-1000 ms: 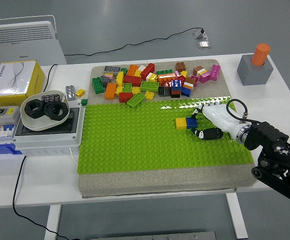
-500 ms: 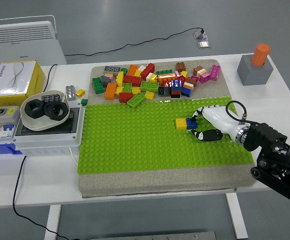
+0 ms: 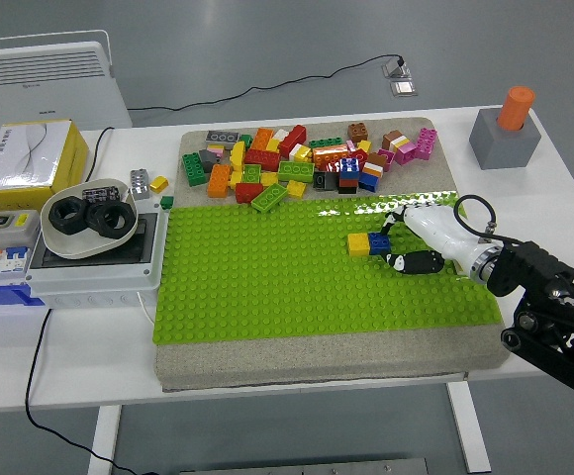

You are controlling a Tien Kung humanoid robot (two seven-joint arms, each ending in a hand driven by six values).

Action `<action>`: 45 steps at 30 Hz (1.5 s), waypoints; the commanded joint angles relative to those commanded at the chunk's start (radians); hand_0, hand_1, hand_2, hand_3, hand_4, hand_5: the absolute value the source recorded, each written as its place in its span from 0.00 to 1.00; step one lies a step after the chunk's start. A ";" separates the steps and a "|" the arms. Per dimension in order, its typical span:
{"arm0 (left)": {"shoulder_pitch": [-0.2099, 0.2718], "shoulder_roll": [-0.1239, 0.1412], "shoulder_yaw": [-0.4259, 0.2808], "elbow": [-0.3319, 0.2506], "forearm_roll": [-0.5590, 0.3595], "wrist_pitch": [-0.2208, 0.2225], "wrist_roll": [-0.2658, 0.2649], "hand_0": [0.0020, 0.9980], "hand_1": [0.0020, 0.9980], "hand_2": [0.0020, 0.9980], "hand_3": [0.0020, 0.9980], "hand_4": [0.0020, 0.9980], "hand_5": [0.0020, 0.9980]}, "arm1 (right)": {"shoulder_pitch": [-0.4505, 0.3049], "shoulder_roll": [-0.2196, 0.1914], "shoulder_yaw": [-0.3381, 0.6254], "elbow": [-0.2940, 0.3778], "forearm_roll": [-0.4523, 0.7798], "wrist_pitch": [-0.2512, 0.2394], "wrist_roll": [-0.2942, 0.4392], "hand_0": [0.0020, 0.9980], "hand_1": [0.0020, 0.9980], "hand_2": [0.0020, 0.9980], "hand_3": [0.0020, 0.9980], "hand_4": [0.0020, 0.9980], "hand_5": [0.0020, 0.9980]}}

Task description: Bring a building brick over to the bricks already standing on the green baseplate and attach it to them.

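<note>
The right hand's (image 3: 413,242) fingers (image 3: 414,261) are loosely curled and apart, gripping nothing, their tips just beside the blue brick (image 3: 380,242) that stands joined to a yellow brick (image 3: 358,243) on the green baseplate (image 3: 267,287). The white hand lies low over the baseplate, pointing left, its black arm (image 3: 549,317) coming in from the lower right corner. Loose bricks (image 3: 287,163) lie heaped beyond the baseplate's far edge.

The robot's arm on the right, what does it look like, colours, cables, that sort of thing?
The right arm is black, built of chunky jointed segments with round bolt-like caps along its lower edge. Its hand has a glossy white shell with black finger segments. A metallic ring marks the wrist, and a thin black cable loops above it. The left arm is out of view.
</note>
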 joint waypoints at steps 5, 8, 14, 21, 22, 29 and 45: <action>0.000 0.001 -0.002 0.000 0.003 0.000 0.001 0.63 0.47 0.60 0.72 1.00 1.00 | -0.052 -0.058 0.056 0.064 0.142 -0.085 0.114 0.87 0.87 0.85 0.67 0.65 0.36; 0.001 0.001 0.001 0.000 -0.002 0.001 0.000 0.63 0.47 0.60 0.72 1.00 1.00 | -0.109 -0.110 0.113 0.115 0.213 -0.106 0.156 0.86 0.87 0.84 0.68 0.72 0.21; 0.005 0.000 0.008 0.000 -0.013 0.003 -0.002 0.63 0.47 0.60 0.72 1.00 1.00 | -0.230 -0.191 0.242 0.154 0.115 -0.047 0.058 0.86 0.86 0.83 0.67 0.71 0.18; 0.004 -0.004 0.012 0.000 -0.010 0.008 0.004 0.63 0.47 0.60 0.72 1.00 1.00 | -0.334 -0.163 0.353 0.142 0.131 -0.064 0.062 0.85 0.84 0.81 0.67 0.69 0.18; 0.003 -0.004 0.013 0.000 -0.010 0.009 0.004 0.63 0.47 0.60 0.72 1.00 1.00 | -0.347 -0.152 0.365 0.142 0.141 -0.072 0.070 0.85 0.84 0.81 0.67 0.69 0.18; -0.005 0.002 0.019 0.000 -0.013 0.015 0.005 0.63 0.47 0.60 0.72 1.00 1.00 | -0.390 -0.121 0.410 0.146 0.173 -0.102 0.099 0.84 0.82 0.80 0.67 0.68 0.19; -0.006 0.011 0.083 0.000 -0.059 0.011 0.018 0.63 0.47 0.60 0.72 1.00 1.00 | -0.375 -0.155 0.400 0.178 0.152 -0.060 0.074 0.83 0.81 0.80 0.67 0.67 0.19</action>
